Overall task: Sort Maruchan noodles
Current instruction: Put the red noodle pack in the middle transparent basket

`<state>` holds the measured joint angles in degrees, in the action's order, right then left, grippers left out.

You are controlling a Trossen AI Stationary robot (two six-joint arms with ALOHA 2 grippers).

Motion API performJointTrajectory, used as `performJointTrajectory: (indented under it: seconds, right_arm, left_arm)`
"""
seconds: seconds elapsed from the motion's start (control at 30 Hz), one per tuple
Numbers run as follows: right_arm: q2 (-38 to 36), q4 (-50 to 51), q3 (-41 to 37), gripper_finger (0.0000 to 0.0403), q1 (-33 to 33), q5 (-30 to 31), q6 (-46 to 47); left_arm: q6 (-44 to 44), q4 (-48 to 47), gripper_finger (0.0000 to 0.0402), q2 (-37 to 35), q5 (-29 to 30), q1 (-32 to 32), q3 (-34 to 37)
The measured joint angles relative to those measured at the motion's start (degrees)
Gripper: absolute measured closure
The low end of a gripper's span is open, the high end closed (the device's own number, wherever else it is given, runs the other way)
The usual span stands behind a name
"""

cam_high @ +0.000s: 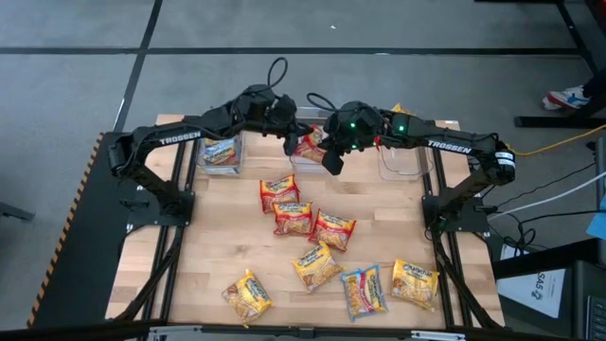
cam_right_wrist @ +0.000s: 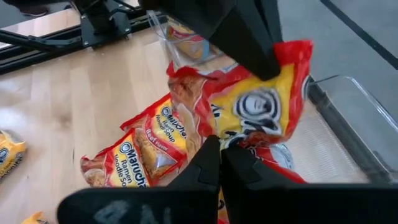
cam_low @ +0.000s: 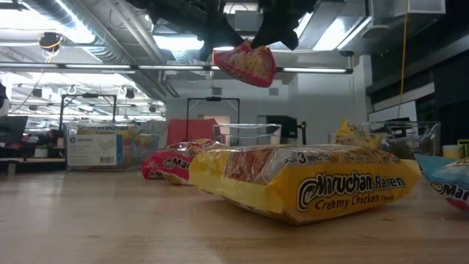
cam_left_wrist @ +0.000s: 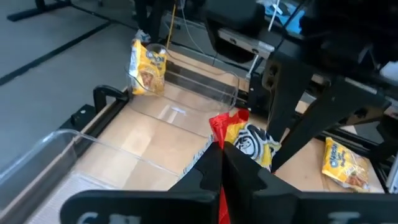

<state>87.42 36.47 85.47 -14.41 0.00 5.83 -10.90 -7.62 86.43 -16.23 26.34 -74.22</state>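
Note:
A red Maruchan noodle packet (cam_high: 309, 142) hangs in the air over the middle clear bin (cam_high: 305, 167) at the table's far edge, high up in the low view (cam_low: 245, 64). My left gripper (cam_high: 294, 138) comes at it from the left and my right gripper (cam_high: 328, 152) from the right; both are shut on it. Other noodle packets lie flat on the table: red ones (cam_high: 294, 218), yellow ones (cam_high: 317, 265) and a blue one (cam_high: 365, 291). My left gripper pinches the packet's red crimped edge (cam_left_wrist: 217, 129) between its two shut fingers (cam_right_wrist: 249, 37), coming from the table's left and slanting a little down. The packet is lifted clear of table and bin. My right gripper pinches the packet's opposite edge (cam_right_wrist: 241, 143) between its two shut fingers, coming from the table's right and slanting down. The packet stands crumpled between the two grippers, its printed face toward the right wrist camera.
Three clear bins line the far edge: the left one (cam_high: 221, 156) holds a blue packet, the right one (cam_high: 402, 163) has a yellow packet (cam_left_wrist: 148, 68) leaning on its wall. Bare wood lies along the table's left side (cam_high: 213, 237).

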Motion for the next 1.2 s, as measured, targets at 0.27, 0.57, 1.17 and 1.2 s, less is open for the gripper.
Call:
performJointTrajectory:
  seconds: [0.27, 0.57, 1.17, 1.2]
  right_arm:
    - [0.0, 0.0, 0.0, 0.038, 0.0, 4.4, 1.4]
    - [0.0, 1.4, 0.0, 0.0284, 0.1, 11.7, 2.2]
    - [0.0, 17.3, 0.0, 0.0162, 0.2, -5.6, 22.9]
    - [0.0, 17.6, 0.0, 0.0162, 0.2, -5.8, 22.9]
  left_arm:
    - [1.0, 0.8, 0.0401, 0.0, 0.0, 2.5, 0.0]
    - [2.5, 0.6, 0.0401, 0.0, -1.3, 4.9, 0.0]
    - [6.9, 3.9, 0.0401, 9.5, -1.4, 9.5, 0.0]
    - [7.0, 5.4, 0.0401, 10.3, -1.6, 9.9, 0.0]
